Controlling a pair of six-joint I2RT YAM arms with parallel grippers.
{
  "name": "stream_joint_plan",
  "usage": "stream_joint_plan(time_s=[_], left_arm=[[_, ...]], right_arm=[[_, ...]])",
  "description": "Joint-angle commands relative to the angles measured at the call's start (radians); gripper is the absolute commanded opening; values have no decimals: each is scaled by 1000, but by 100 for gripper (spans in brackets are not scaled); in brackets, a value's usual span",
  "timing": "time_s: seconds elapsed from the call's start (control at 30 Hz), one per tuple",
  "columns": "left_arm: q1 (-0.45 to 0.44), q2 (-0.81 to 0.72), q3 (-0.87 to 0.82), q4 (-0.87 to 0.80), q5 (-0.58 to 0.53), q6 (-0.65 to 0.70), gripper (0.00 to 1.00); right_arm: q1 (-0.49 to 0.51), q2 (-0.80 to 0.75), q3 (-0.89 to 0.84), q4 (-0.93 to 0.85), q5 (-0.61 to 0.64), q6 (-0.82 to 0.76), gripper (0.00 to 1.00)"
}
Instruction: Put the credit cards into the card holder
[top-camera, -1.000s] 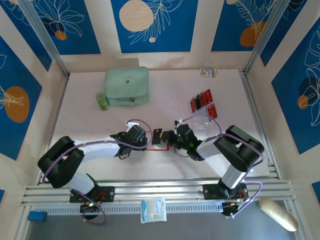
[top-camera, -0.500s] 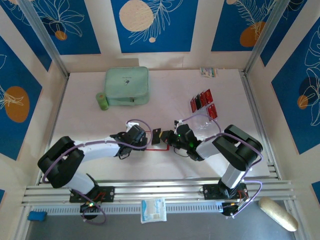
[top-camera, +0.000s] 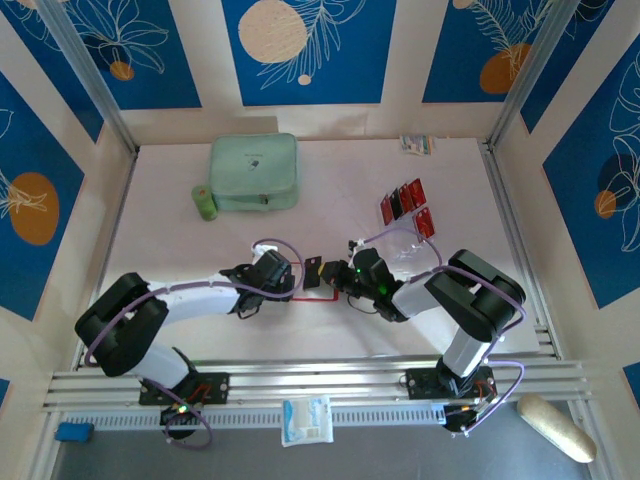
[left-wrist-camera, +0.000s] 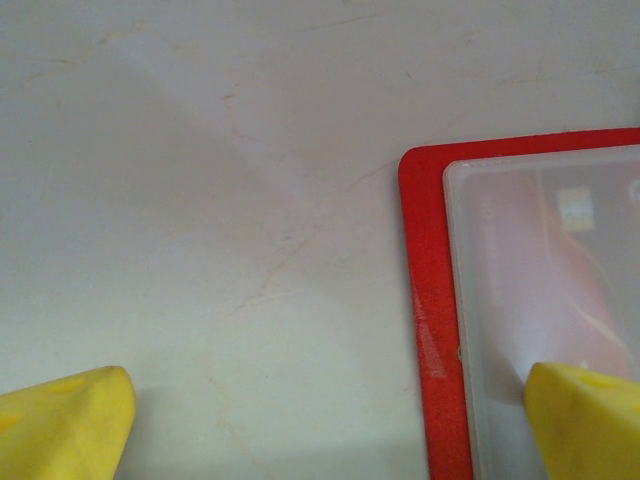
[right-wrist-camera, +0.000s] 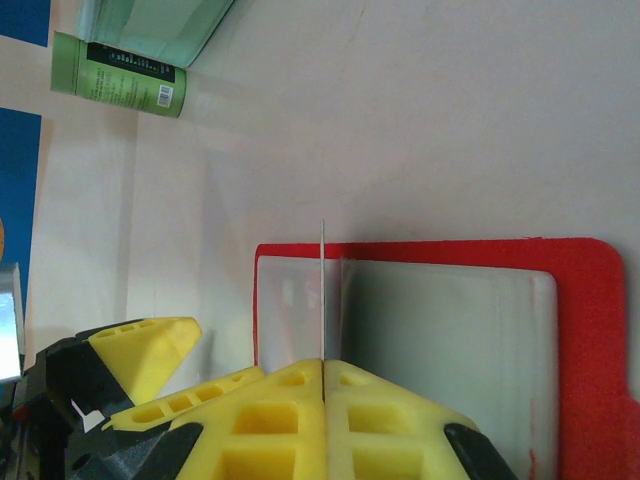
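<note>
The red card holder (top-camera: 315, 295) lies open and flat on the table between my two grippers, clear sleeves up (right-wrist-camera: 450, 330). My right gripper (right-wrist-camera: 323, 365) is shut on a credit card (right-wrist-camera: 323, 290), seen edge-on as a thin pale line standing over the holder's left sleeve. My left gripper (left-wrist-camera: 325, 425) is open; one yellow fingertip (left-wrist-camera: 585, 420) rests on the clear sleeve beside the holder's red border (left-wrist-camera: 430, 300), the other fingertip (left-wrist-camera: 60, 425) is over bare table. More red credit cards (top-camera: 403, 200) with black bands lie at the right rear.
A mint-green case (top-camera: 254, 172) and a small green can (top-camera: 205, 203) stand at the back left. A clear plastic stand (top-camera: 410, 242) sits by the right arm. A small packet (top-camera: 417, 144) lies at the far wall.
</note>
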Motion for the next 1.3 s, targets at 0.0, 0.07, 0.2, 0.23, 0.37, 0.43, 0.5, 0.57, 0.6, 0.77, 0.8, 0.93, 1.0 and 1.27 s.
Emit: stream_joint_plan(time_s=[0.0,0.07,0.2,0.23,0.37,0.43,0.5,0.57,0.6,0.77,0.8,0.93,1.0,1.27], left_arm=[[8,-9,-24,-48,-22,2,99],[7,-11,-24,-49,-22,2,99],[8,-10,-25,-47,-22,1,99],[7,-10,-25,-47,-21,1,99],[8,-11,-25,-48,-23,3,99],[8,-10,-24,-48,-22,3,99],[7,-10,-24,-47,-23,1,99],[7,-9,-27,-47,-21,1,99],[7,-10,-27,-46,-22,1,99],[8,-11,-28,-47,-21,-1,99],[8,-11,-28,-47,-21,0,99],[8,-13,-28,-47,-22,1,99],[7,-13,-28,-47,-22,1,99],[8,-13,-31,-45,-24,-1,99]], right_arm=[[4,-7,-7,16,-13,8,0],[4,-4,-7,14,-14,10,0],[4,-7,-6,16,-16,9,0],[4,-7,-6,17,-16,9,0],[5,-12,-6,7,-15,6,0],[5,-12,-7,6,-15,8,0],[7,-6,-5,8,-16,8,0],[7,-1,-5,9,-16,9,0],[7,2,-5,13,-16,11,0],[10,17,-10,30,-16,21,0],[11,20,-9,33,-16,21,0],[12,17,-13,38,-16,25,0],[11,12,-13,38,-14,25,0],[13,11,-15,32,-15,23,0]])
